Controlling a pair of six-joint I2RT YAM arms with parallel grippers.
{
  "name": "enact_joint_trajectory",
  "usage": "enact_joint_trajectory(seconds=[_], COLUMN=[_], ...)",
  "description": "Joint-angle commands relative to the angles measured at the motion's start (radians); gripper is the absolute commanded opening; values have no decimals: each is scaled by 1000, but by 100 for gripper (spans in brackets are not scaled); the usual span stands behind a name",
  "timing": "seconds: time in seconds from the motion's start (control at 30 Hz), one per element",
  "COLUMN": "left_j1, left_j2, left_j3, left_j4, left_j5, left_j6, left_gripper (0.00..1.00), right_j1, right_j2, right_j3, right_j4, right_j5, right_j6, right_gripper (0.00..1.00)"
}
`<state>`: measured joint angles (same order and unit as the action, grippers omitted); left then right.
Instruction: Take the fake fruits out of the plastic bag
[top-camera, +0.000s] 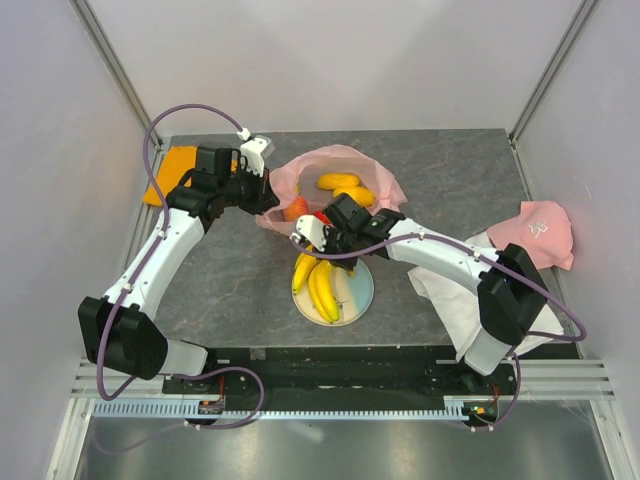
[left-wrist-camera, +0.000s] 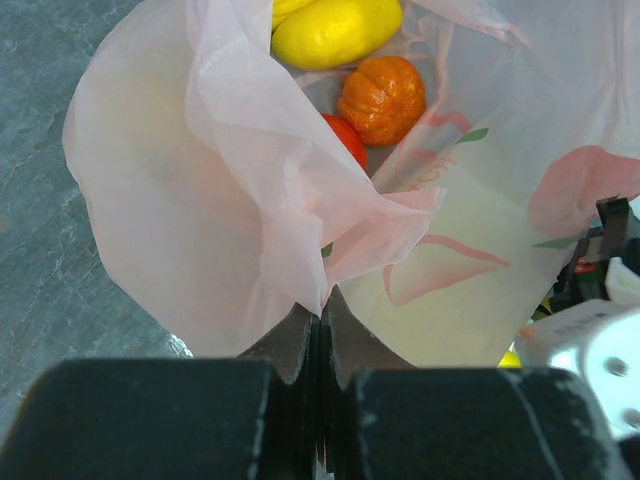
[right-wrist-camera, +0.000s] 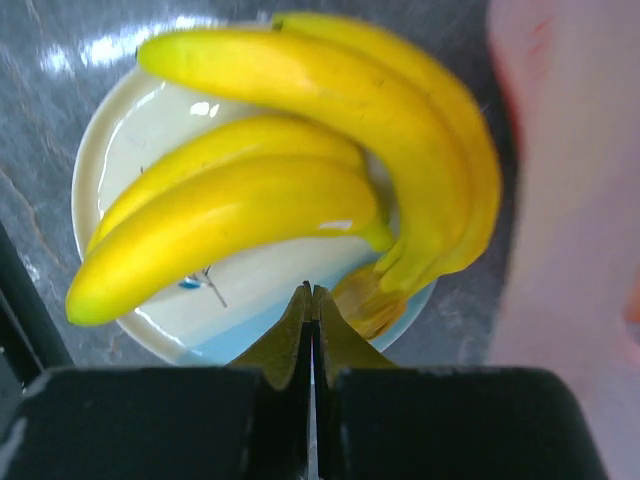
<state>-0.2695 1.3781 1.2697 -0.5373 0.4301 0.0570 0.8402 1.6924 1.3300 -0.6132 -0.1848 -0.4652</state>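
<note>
The pink plastic bag (top-camera: 375, 180) lies open at the back middle of the table. My left gripper (left-wrist-camera: 322, 302) is shut on a fold of the bag's rim (left-wrist-camera: 250, 180) and holds the mouth open. Inside lie two yellow fruits (left-wrist-camera: 338, 30), an orange ribbed fruit (left-wrist-camera: 382, 98) and a red fruit (left-wrist-camera: 350, 142). The banana bunch (top-camera: 318, 285) rests on a pale round plate (top-camera: 362, 290) in front of the bag. My right gripper (right-wrist-camera: 313, 292) hovers shut just above the plate (right-wrist-camera: 90, 170), beside the bunch's brown stem (right-wrist-camera: 365, 300), with nothing between its jaws.
A folded orange cloth (top-camera: 168, 170) lies at the back left. A pink cap (top-camera: 535, 228) sits on a white cloth (top-camera: 450, 295) at the right. White walls enclose the table on three sides.
</note>
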Motion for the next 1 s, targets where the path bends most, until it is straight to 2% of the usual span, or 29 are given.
enact_joint_trajectory(seconds=[0.0, 0.3, 0.57, 0.97], left_j1=[4, 6, 10, 24], left_j2=[-33, -47, -59, -88], left_j3=[23, 13, -4, -21], left_j4=[11, 14, 13, 11], left_j5=[29, 21, 18, 16], left_j6=[9, 18, 23, 24], left_gripper=[2, 2, 1, 2], right_j1=[-1, 54, 99, 103], right_j2=[-42, -14, 79, 150], right_j3=[-72, -127, -45, 17], right_j4=[-75, -74, -80, -65], right_j5=[2, -73, -169, -193], right_j6=[19, 69, 109, 177], right_gripper=[0, 0, 0, 0])
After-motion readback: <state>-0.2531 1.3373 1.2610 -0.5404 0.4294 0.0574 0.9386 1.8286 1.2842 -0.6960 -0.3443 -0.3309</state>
